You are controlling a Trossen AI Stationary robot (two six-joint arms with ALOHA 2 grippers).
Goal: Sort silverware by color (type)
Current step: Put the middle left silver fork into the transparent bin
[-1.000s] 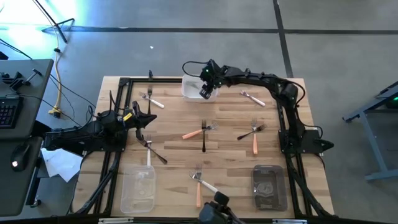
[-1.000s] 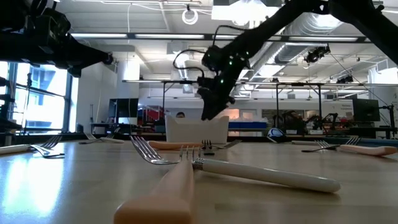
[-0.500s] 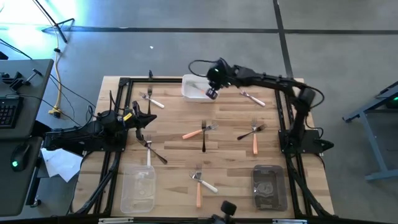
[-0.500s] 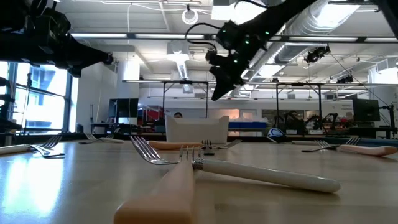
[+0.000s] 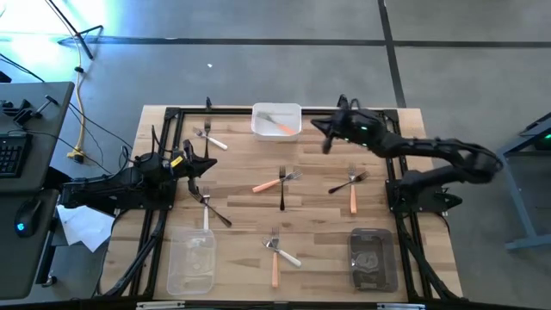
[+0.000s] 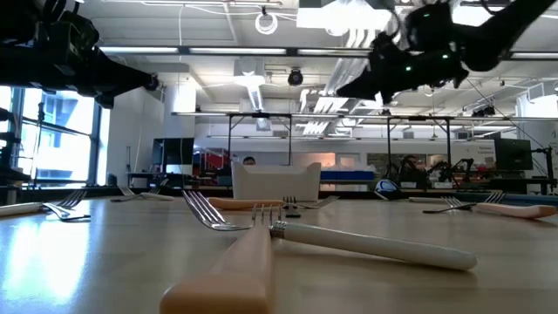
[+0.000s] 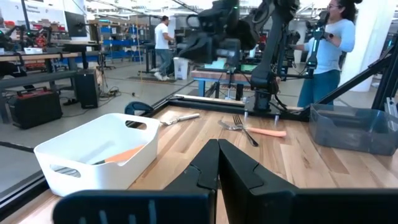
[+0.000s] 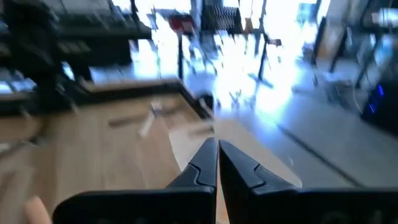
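While the left pincer [image 5: 203,168] rests closed and empty at the nine o'clock edge of the tabletop [image 5: 318,220], forks lie scattered across the wood. Nearest it, toward ten o'clock, a white-handled fork [image 5: 210,139] crosses a dark one, and just beside the pincer toward the middle a dark fork [image 5: 215,211] crosses a pale one. At seven o'clock stands a clear tray [image 5: 190,263]. At twelve o'clock a white bin [image 5: 276,121] holds an orange-handled fork [image 5: 279,126]. Around the centre an orange fork [image 5: 274,182] meets a dark fork [image 5: 281,189] at their heads. Toward six o'clock an orange fork [image 5: 275,261] and a white fork [image 5: 285,255] cross near their heads. Right of the bin, toward one o'clock, the right pincer [image 5: 325,138] hangs above the wood with its fingers pressed together and nothing between them, its arm [image 5: 430,148] reaching in from the three o'clock side. Toward three o'clock a dark fork [image 5: 346,183] crosses an orange fork [image 5: 352,194]. At five o'clock sits a dark tray [image 5: 372,258]; what lies in it cannot be made out. In the left wrist view, two people [image 7: 329,37] stand in the room beyond.
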